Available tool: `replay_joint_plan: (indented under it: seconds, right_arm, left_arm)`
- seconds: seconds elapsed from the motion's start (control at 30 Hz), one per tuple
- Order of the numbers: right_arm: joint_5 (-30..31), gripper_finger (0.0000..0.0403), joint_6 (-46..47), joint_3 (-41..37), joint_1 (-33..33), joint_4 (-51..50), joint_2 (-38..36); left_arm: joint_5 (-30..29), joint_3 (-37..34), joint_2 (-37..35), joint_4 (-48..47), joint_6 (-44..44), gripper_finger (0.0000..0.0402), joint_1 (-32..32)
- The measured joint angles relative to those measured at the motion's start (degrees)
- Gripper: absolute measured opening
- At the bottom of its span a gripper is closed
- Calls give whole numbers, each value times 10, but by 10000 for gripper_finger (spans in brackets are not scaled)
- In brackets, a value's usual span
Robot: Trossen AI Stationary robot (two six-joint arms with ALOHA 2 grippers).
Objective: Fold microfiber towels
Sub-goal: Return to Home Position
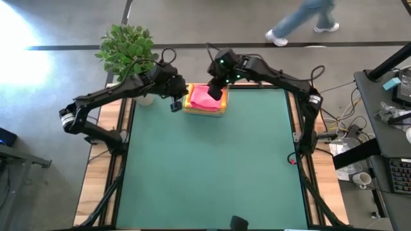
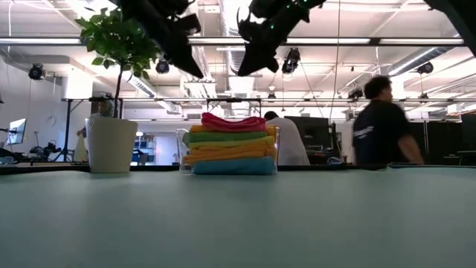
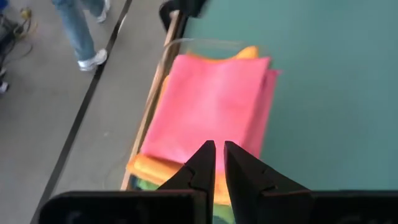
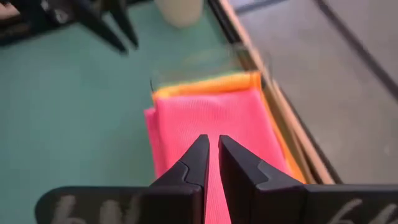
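High view shows the pink towel (image 1: 203, 97) on top at the worktop's (image 1: 212, 167) 12 o'clock; low view reveals green, yellow, orange, blue towels (image 2: 229, 152) beneath. The left claw (image 1: 174, 102) hovers at its 9 o'clock, the right claw (image 1: 217, 91) above it, both closed, empty.

Towel stack (image 2: 229, 145): pink, green, yellow, orange, light blue; table (image 1: 212, 167) teal.

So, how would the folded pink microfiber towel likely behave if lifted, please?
Probably floppy: the folded pink microfiber towel lies in soft, rounded layers, so it may unfold. Likely light, being thin cloth; fuzzy surface should resist slipping.
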Motion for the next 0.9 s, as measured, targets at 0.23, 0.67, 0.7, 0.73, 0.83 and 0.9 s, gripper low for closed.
replay_joint_plan:
  seconds: [0.23,0.67,0.7,0.73,0.83,0.9]
  right_arm:
    - [1,27,50,0,1,6,-20]
    - [1,27,115,0,79,11,-22]
    - [1,27,122,0,89,11,-22]
    - [0,27,127,0,99,12,-22]
    - [1,27,138,0,130,12,-22]
    - [1,27,137,0,151,13,-22]
  left_arm:
    - [1,-24,-54,-1,-16,19,-52]
    - [2,-239,-277,65,-174,19,-109]
    - [2,-262,-300,76,-190,19,-115]
    - [2,-286,-322,90,-208,19,-121]
    - [2,-354,-391,126,-259,19,-143]
    - [3,-396,-438,148,-284,19,-157]
